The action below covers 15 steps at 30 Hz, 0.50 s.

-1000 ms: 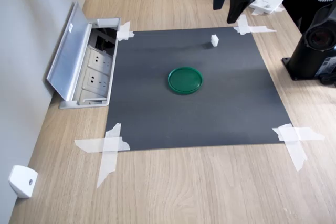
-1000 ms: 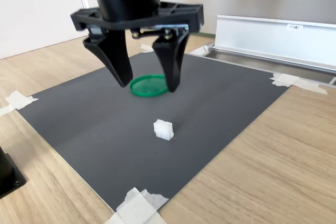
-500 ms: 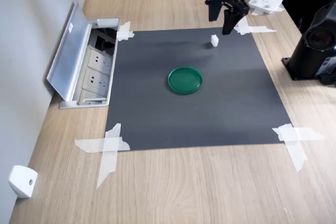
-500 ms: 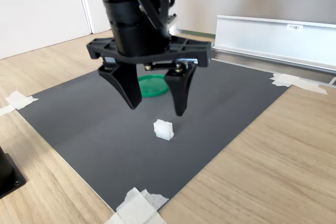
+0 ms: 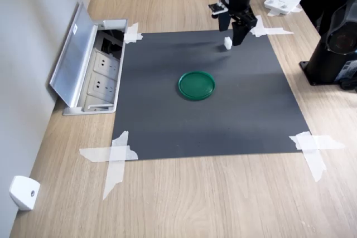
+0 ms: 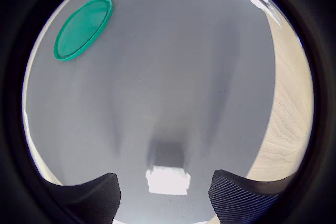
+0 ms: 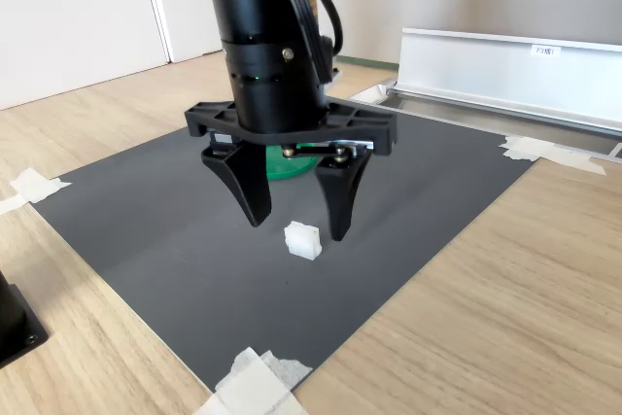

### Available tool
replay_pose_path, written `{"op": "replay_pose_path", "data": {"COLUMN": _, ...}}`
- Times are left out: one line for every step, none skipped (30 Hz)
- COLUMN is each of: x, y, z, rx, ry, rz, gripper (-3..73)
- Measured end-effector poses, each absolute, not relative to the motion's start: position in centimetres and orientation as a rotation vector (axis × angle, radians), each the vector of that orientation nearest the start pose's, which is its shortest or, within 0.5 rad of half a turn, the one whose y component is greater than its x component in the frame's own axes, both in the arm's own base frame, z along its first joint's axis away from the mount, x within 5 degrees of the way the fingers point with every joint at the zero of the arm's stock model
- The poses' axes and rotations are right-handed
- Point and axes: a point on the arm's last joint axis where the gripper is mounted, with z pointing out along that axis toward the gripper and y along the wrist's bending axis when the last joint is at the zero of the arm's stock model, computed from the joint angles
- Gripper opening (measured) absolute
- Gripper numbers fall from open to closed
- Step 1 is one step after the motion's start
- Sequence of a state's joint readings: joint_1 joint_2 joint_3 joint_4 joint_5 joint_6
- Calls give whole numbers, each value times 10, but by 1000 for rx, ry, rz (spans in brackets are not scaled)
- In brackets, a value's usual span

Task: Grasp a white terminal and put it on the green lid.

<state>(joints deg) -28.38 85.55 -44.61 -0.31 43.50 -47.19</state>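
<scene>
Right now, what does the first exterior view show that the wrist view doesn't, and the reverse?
Only the first exterior view: the open socket box at its left, the tape strips on the mat corners, a white wedge by the wall, a black camera at its right, and the arm above the gripper.
Only the wrist view: both ridged fingertips close up, apart, the white terminal lying between them on the mat.
Both: the white terminal, the green lid empty, and the dark mat.

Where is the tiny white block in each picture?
First exterior view: tiny white plastic terminal block near the mat's far edge.
Wrist view: it lies between the fingertips.
Second exterior view: it sits under the open gripper.
Shared landmark: round dark-green plastic lid.
</scene>
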Motion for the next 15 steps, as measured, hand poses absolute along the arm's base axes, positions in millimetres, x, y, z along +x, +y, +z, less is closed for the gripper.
{"op": "replay_pose_path", "data": {"x": 220, "y": -119, "z": 187, "rx": -496, "ry": 2955, "rz": -165, "gripper": 710}}
{"op": "replay_pose_path", "data": {"x": 221, "y": -118, "z": 184, "rx": -489, "ry": 2957, "rz": -149, "gripper": 710}}
{"op": "replay_pose_path", "data": {"x": 222, "y": -118, "z": 183, "rx": -488, "ry": 2958, "rz": -142, "gripper": 710}}
{"op": "replay_pose_path", "data": {"x": 223, "y": -119, "z": 180, "rx": -488, "ry": 2964, "rz": -135, "gripper": 710}}
{"op": "replay_pose_path", "data": {"x": 223, "y": -119, "z": 178, "rx": -487, "ry": 2970, "rz": -126, "gripper": 710}}
{"op": "replay_pose_path", "data": {"x": 224, "y": -119, "z": 176, "rx": -489, "ry": 2978, "rz": -119, "gripper": 710}}
{"op": "replay_pose_path", "data": {"x": 224, "y": -119, "z": 174, "rx": -490, "ry": 2983, "rz": -114, "gripper": 710}}
{"op": "replay_pose_path", "data": {"x": 224, "y": -119, "z": 173, "rx": -491, "ry": 2986, "rz": -110, "gripper": 710}}
{"op": "replay_pose_path", "data": {"x": 225, "y": -120, "z": 172, "rx": -491, "ry": 2987, "rz": -109, "gripper": 710}}
{"op": "replay_pose_path", "data": {"x": 225, "y": -120, "z": 170, "rx": -490, "ry": 2989, "rz": -107, "gripper": 708}}
{"op": "replay_pose_path", "data": {"x": 225, "y": -120, "z": 170, "rx": -485, "ry": 2991, "rz": -106, "gripper": 704}}
{"op": "replay_pose_path", "data": {"x": 225, "y": -120, "z": 169, "rx": -479, "ry": 2994, "rz": -103, "gripper": 697}}
{"op": "replay_pose_path", "data": {"x": 226, "y": -120, "z": 168, "rx": -477, "ry": 2997, "rz": -100, "gripper": 690}}
{"op": "replay_pose_path", "data": {"x": 226, "y": -120, "z": 167, "rx": -474, "ry": 3001, "rz": -96, "gripper": 681}}
{"op": "replay_pose_path", "data": {"x": 226, "y": -120, "z": 166, "rx": -476, "ry": 3003, "rz": -96, "gripper": 669}}
